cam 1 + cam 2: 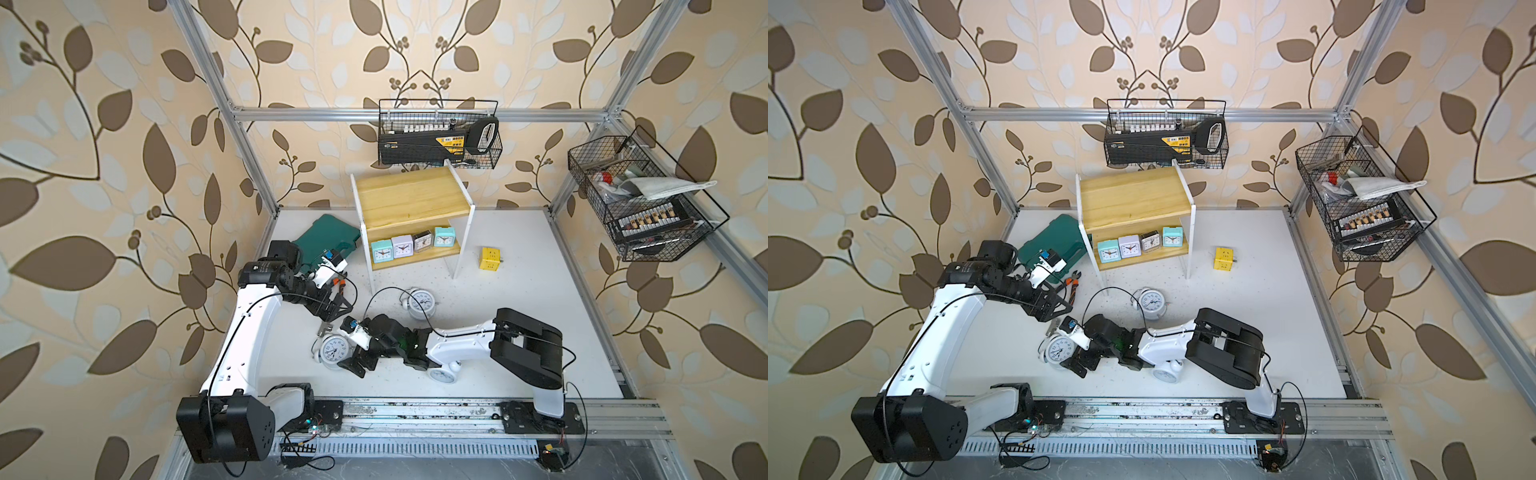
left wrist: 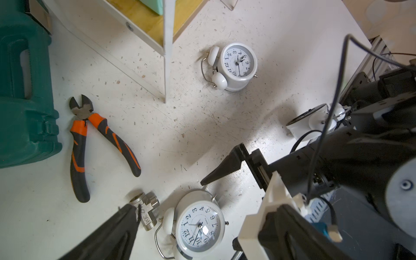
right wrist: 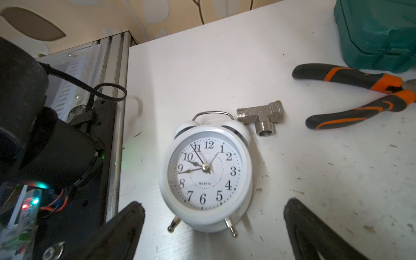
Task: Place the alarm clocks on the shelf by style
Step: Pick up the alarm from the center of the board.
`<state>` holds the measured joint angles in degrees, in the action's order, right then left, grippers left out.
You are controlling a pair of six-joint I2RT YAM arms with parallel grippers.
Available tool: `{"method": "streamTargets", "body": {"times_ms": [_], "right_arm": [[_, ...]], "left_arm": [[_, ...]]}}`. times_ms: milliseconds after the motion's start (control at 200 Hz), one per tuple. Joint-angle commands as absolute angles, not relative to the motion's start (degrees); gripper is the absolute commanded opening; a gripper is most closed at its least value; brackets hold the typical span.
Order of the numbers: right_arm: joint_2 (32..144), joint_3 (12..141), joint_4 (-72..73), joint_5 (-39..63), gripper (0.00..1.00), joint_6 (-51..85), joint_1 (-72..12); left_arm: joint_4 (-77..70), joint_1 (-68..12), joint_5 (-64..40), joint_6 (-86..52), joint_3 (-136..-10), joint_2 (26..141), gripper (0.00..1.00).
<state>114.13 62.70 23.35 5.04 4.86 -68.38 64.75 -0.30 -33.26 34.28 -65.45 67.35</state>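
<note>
Four square clocks (image 1: 402,248) sit in a row on the shelf (image 1: 409,195), lower tier: mint, lilac, grey, mint, left to right, dials facing near. Both top views show the same line-up.

Three round ones are on the table (image 1: 540,324), all on the near side of the shelf. The far clock (image 1: 422,301) sits just off the shelf front, btwn its two near legs, dial showing upward. The left clock (image 1: 334,351) lies dial up, bells pointing left, feet pointing right. The near clock (image 1: 442,374) is mostly hidden under the right arm; only part of the dial and a bell show.

Right gripper (image 3: 212,206): low over the table, right beside the left clock, jaws spread wide, nothing in them. In the wrist view the clock's foot end sits btwn the fingertips (image 3: 132,216) w/ a clear gap each side, no contact.

Left gripper (image 1: 337,312): released too, empty, hovering just beyond the left clock. It's roughly over the T-fitting (image 3: 258,117), which lies just beside that clock's bells; can't tell if they touch.

The pliers (image 2: 101,139) lie flat, left of the shelf's near left leg, next to the green case (image 1: 328,237). A yellow cube (image 1: 489,258) sits right of the shelf, well apart from the clocks. Two wire baskets hang on the frame, one at the back (image 1: 436,137) above the shelf and one on the right (image 1: 640,199), both w/ tools inside.
</note>
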Motion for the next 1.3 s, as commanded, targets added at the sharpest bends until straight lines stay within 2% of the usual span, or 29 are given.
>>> {"method": "streamTargets", "body": {"times_ms": [0,685,1105,1295], "right_arm": [[116.71,65.41,22.66,5.92,0.99,4.14,-68.86],[125.49,74.16,19.01,5.46,0.99,2.55,-69.94],[120.37,68.25,24.68,4.48,0.72,1.2,-70.02],[115.01,62.84,29.6,2.82,0.66,-0.12,-69.99]], "left_arm": [[61.54,0.59,-34.48,29.02,-66.9,66.0,0.99],[59.77,0.79,-34.98,23.38,-66.45,65.48,0.99],[60.54,0.79,-36.81,21.75,-67.06,65.83,0.99],[61.47,0.79,-38.52,20.72,-68.35,66.01,0.99]]}}
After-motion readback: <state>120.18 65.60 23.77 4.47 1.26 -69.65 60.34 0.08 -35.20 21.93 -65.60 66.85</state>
